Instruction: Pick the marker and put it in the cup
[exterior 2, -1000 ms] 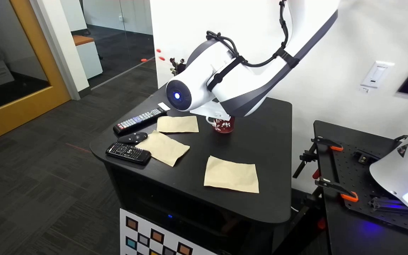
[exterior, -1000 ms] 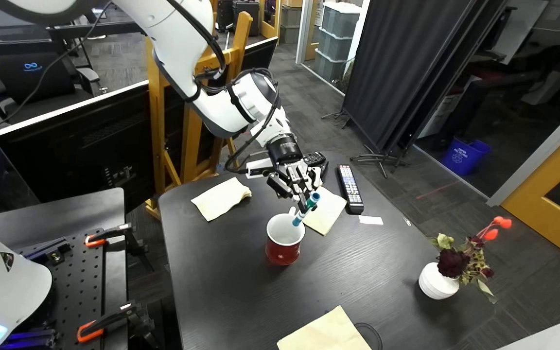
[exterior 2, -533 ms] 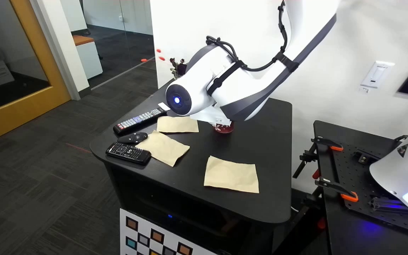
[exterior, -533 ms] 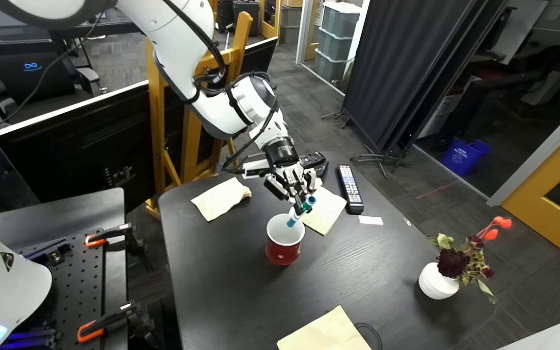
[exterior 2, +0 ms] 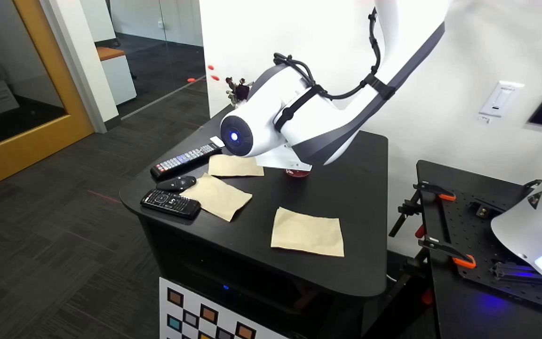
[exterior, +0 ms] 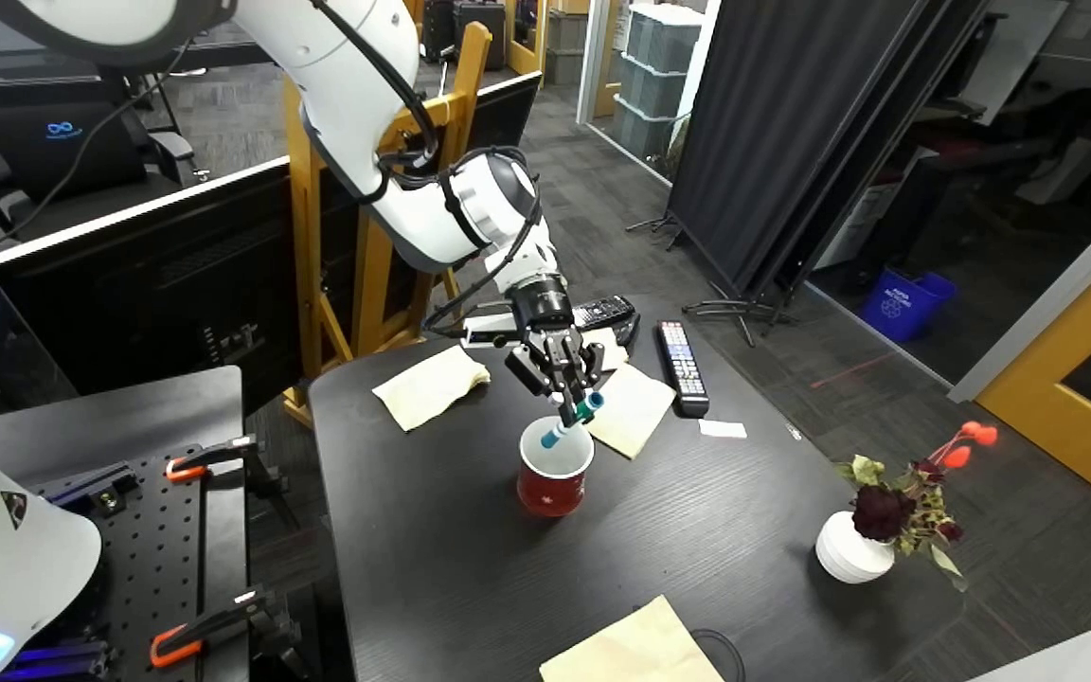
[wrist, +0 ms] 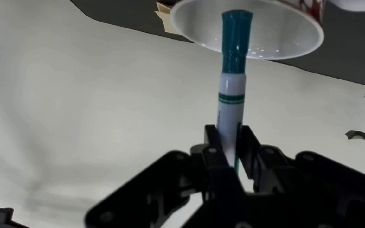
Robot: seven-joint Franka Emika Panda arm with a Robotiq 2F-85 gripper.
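Marker [wrist: 231,114] up in the gripper [wrist: 229,139], tilted, teal cap lower, over the mouth of the cup [exterior: 550,493] in an exterior view; can't tell if the cap is below the rim
Jaws clenched on the marker's white barrel, pinching it from both sides; wrist view has the teal cap across the cup's white inside
Cup red outside, upright on the black table [exterior: 451,559]; mostly hidden by the arm [exterior 2: 341,117] in an exterior view, only a red bit peeking out below
Tan sheets [exterior: 635,412] lie on the table around the cup
Long remote [exterior: 683,367] further out, white card [exterior: 723,429] just past its end
Oval remote [exterior 2: 176,183] and short remote [exterior 2: 171,203] side by side near the table edge, just beside a tan sheet
White pot [exterior: 853,549] with dark flowers [exterior: 883,511] and red buds, well apart from the cup
Arm base [exterior: 15,559] on a separate bench [exterior: 119,412], clamps [exterior: 223,618] with orange ends there too
Past the table in an exterior view: wooden easel [exterior: 304,237], black curtain [exterior: 773,123], blue bin [exterior: 903,308]
Pale wall [exterior 2: 464,52] with switch plate [exterior 2: 500,100] behind the arm in an exterior view
Checkered board [exterior 2: 195,310] below the tabletop in an exterior view
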